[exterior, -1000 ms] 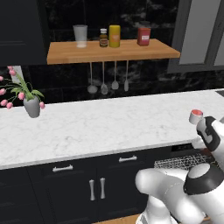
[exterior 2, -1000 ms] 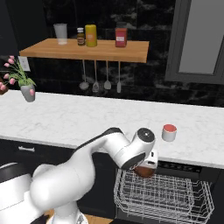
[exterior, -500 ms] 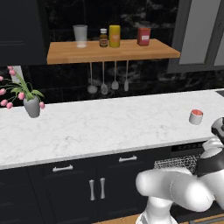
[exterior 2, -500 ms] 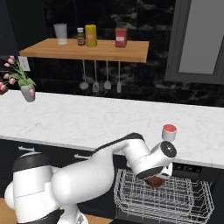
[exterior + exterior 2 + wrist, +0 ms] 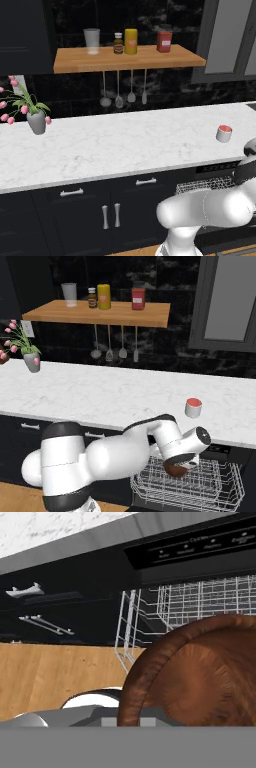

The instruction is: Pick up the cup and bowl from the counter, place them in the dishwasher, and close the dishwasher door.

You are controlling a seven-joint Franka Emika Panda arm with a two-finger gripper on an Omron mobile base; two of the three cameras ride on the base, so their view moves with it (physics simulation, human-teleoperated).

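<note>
The small white-grey cup (image 5: pixel 224 133) (image 5: pixel 193 407) with a salmon-red inside stands upright near the right end of the marble counter (image 5: pixel 125 145) (image 5: pixel 100 391). My gripper (image 5: pixel 177 466) hangs below the counter's edge, shut on a brown wooden bowl (image 5: pixel 176 472) (image 5: pixel 200 672). The bowl sits just over the front left part of the pulled-out grey wire rack (image 5: pixel 200 487) (image 5: pixel 190 607) (image 5: pixel 200 185). The dishwasher's black control strip (image 5: pixel 200 549) runs above the rack. My fingertips show on either side of the bowl's rim, and the dishwasher door is partly in view, folded down open.
A wooden shelf (image 5: pixel 100 312) carries a frosted tumbler (image 5: pixel 69 293), bottles and a red tin. Utensils (image 5: pixel 115 348) hang under it. A vase of pink flowers (image 5: pixel 36 120) stands at the counter's left. Dark cabinets with silver handles (image 5: pixel 110 215) flank the dishwasher on the left.
The arm has swung slightly further right and down with the bowl, over the wire rack. The cup has stayed where it was.
</note>
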